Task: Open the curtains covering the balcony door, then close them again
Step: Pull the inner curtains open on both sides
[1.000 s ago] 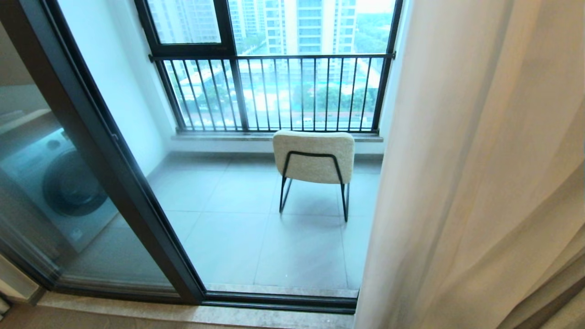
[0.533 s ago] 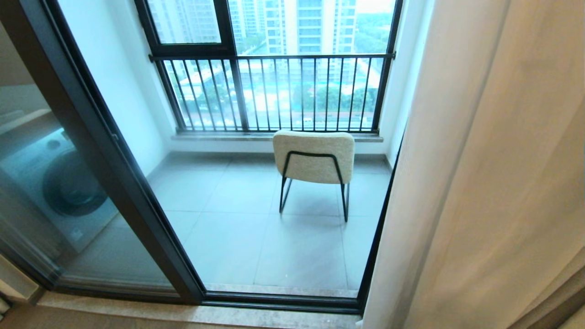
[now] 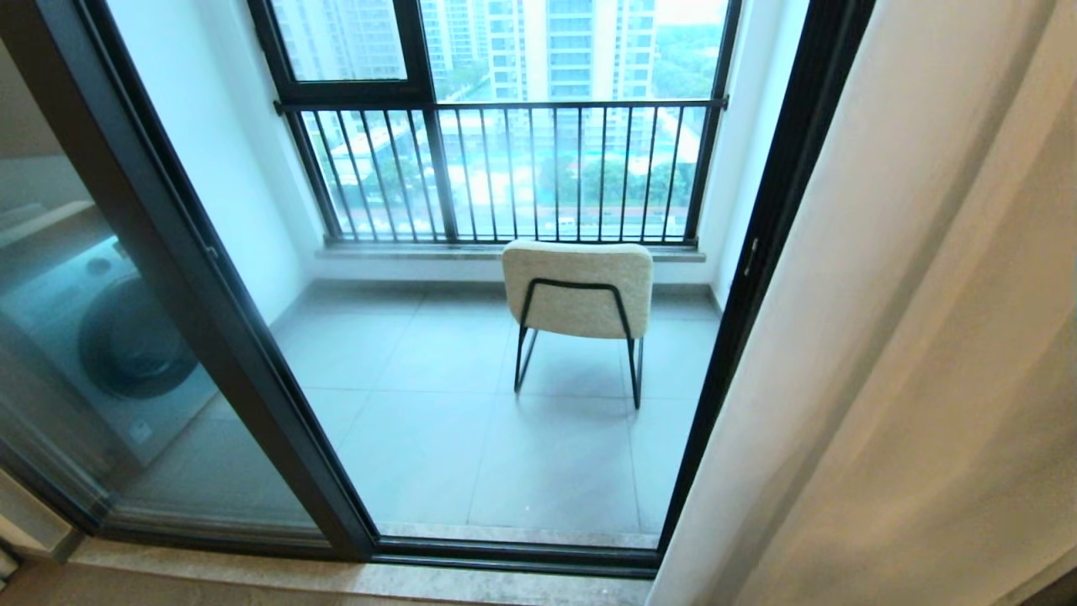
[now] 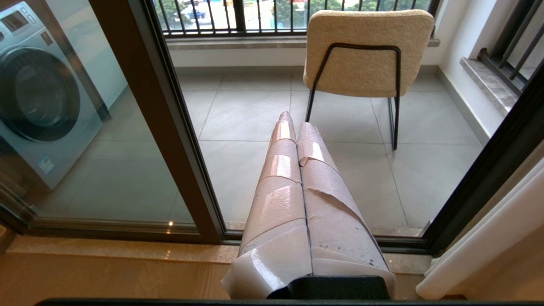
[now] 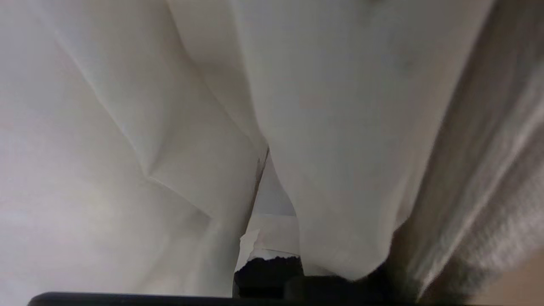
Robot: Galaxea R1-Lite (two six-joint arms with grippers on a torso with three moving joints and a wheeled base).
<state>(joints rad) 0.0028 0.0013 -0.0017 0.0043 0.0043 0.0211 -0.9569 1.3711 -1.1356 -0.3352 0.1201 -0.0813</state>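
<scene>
The curtains [image 3: 909,337] hang as pale, whitish fabric in long vertical folds, gathered at the right side of the opening and reaching down to the stone sill at the doorway's lower right corner. Their left edge runs on a slant just beside the door's right-hand frame post, leaving most of the glass uncovered. In the right wrist view the fabric [image 5: 340,127] fills nearly everything, bunched into deep soft creases. The balcony door [image 3: 210,278] is tall glass in a thin dark metal frame, its posts standing at the left and right of the opening.
</scene>
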